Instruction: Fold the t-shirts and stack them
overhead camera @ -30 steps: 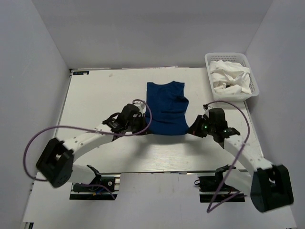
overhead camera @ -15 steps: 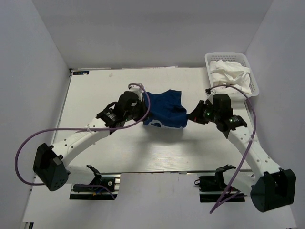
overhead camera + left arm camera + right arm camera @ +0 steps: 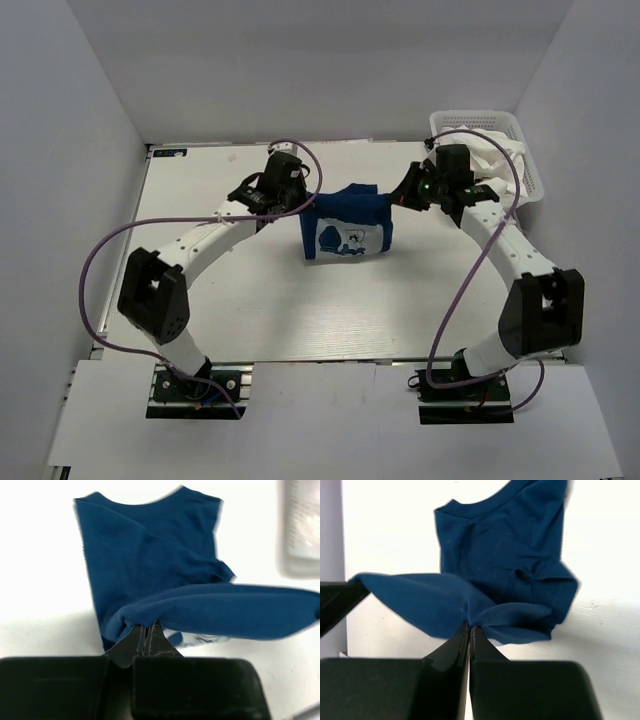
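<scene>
The navy t-shirt [image 3: 345, 222] hangs folded over itself at the table's middle back, its lower half lifted and carried over its upper half, a white print showing underneath. My left gripper [image 3: 308, 203] is shut on its left hem corner [image 3: 131, 617]. My right gripper [image 3: 392, 201] is shut on its right hem corner [image 3: 479, 615]. The collar [image 3: 145, 501] lies flat on the table ahead of both wrists. The white t-shirt [image 3: 488, 155] lies crumpled in the basket, partly hidden by the right arm.
The white lattice basket [image 3: 530, 165] stands at the back right corner, close behind the right arm. The table [image 3: 200, 290] has white walls on three sides. A purple cable loops off each arm.
Both grippers have lifted the navy shirt's near hem and carried it toward the back of the table, folding the shirt over itself. The arms have stretched out far forward.
</scene>
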